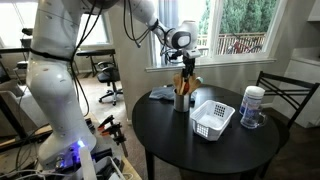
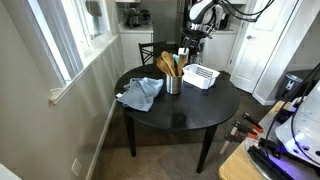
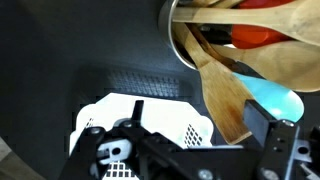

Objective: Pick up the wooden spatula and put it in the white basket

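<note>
My gripper [image 3: 185,150] hangs with its jaws set wide apart and nothing clamped between them. Just ahead, in the wrist view, the wooden spatula [image 3: 225,100] slants out of the utensil cup [image 3: 176,40]. Its flat blade is near one of my fingers, though I cannot tell from this angle whether they touch. A pale blue utensil [image 3: 272,98] leans beside it. Below me lies the white basket [image 3: 150,112], with nothing in it that I can see. In an exterior view I hover right above the cup, with the basket [image 1: 212,118] just beside it on the round black table [image 1: 190,150]. I judge the task barely begun: the grasp, the lift out of the cup and the short carry to the basket are all left to do.
</note>
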`<control>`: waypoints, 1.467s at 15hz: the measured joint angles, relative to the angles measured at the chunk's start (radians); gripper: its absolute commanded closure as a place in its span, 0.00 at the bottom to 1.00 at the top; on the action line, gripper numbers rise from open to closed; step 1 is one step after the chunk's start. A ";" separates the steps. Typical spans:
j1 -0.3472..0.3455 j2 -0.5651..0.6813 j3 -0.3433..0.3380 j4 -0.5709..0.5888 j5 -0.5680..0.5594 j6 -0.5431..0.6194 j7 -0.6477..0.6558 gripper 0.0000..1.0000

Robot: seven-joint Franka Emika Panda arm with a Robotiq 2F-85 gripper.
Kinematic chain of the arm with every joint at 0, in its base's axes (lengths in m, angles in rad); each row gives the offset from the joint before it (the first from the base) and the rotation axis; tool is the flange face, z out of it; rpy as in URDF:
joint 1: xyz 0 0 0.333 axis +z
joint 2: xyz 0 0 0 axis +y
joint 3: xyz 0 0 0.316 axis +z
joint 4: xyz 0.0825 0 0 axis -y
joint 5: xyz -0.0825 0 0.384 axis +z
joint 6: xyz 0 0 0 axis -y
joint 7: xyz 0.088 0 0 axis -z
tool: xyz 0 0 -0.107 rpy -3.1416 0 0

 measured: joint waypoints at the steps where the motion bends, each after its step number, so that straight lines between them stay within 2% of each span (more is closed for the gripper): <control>1: 0.000 0.022 -0.003 0.035 0.002 -0.023 0.050 0.00; 5: -0.005 0.100 -0.011 0.175 0.007 -0.107 0.222 0.00; 11: -0.016 0.198 -0.008 0.341 0.030 -0.181 0.358 0.00; 20: -0.056 0.307 0.002 0.457 0.069 -0.237 0.488 0.00; 21: -0.057 0.314 0.005 0.464 0.071 -0.238 0.494 0.17; 22: -0.057 0.321 0.009 0.470 0.073 -0.239 0.499 0.26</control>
